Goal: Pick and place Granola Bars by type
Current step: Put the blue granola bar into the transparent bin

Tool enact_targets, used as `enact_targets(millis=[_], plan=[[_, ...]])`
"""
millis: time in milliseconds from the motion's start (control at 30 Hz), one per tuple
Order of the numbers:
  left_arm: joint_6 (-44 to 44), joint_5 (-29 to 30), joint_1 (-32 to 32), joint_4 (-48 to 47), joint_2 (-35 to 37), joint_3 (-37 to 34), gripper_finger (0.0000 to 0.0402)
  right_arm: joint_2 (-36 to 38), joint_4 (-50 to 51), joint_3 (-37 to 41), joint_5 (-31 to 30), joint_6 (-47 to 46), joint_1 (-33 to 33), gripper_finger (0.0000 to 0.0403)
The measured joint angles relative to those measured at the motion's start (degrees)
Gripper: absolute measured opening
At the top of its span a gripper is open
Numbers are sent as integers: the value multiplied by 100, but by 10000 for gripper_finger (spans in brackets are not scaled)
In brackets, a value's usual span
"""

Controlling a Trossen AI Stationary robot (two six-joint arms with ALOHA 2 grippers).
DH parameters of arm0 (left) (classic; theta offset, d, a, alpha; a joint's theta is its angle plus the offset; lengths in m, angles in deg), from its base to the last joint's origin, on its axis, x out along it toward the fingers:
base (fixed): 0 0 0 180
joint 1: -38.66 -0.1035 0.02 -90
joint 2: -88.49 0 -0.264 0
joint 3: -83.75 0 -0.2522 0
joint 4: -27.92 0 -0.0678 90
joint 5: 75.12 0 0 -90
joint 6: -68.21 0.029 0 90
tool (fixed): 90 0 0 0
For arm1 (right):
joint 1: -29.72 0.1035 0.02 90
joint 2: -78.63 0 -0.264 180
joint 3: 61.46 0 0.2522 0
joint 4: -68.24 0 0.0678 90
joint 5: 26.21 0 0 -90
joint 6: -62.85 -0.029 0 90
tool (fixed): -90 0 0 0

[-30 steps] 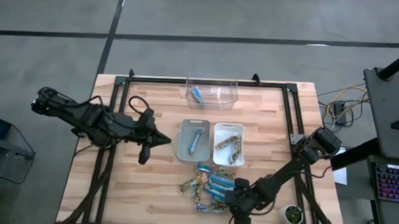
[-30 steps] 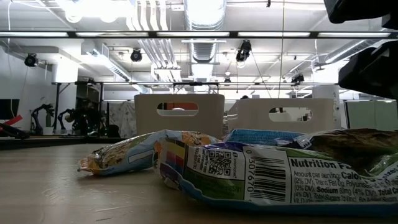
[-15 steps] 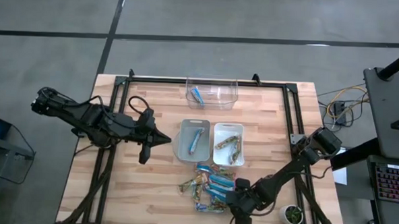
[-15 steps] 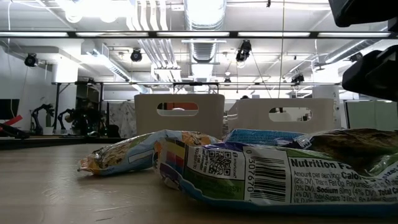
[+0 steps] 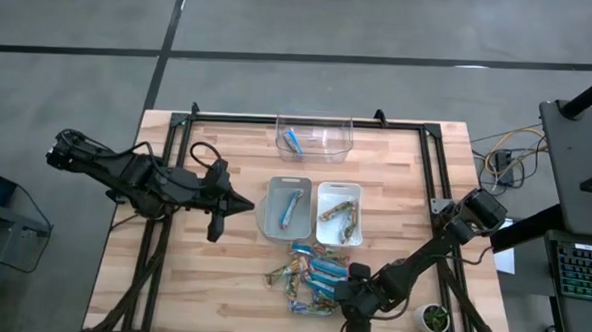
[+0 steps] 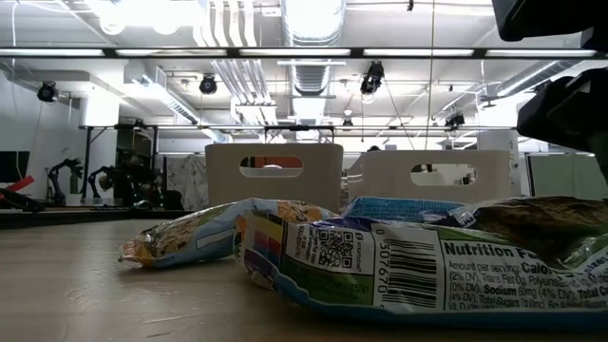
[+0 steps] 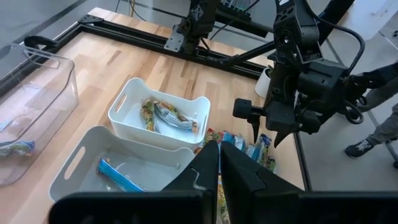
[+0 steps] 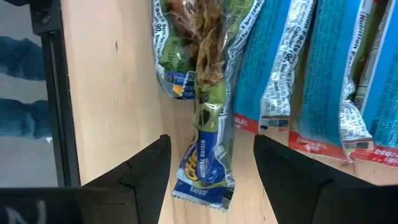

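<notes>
Right gripper poised over the bar pile at the table's near edge

The right gripper (image 5: 348,300) hangs fingers spread, empty, above a green-wrapped bar (image 8: 205,134) in the Granola Bars (image 5: 311,272) heap. Beyond sit the grey bin (image 5: 287,208) and white bin (image 5: 339,210), each holding bars; the left gripper (image 5: 236,205), clenched empty, waits beside them; farthest, the clear bin (image 5: 314,135).
</notes>
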Motion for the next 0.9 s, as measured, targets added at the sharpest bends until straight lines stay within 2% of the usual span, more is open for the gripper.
enact_targets(millis=[133,367,467,733,900], plan=[[5,2,0,0,0,-2,0,1,-20,-42,22,-127,64,219],[-16,2,0,0,0,-1,0,45,1496,-703,48,35,192,219],[10,0,-2,0,0,-2,0,85,1824,-1163,43,282,240,219],[3,-2,-2,0,0,-2,0,87,1987,-1988,321,194,286,219],[10,-4,-2,0,0,-2,0,67,2277,-2132,330,109,302,219]])
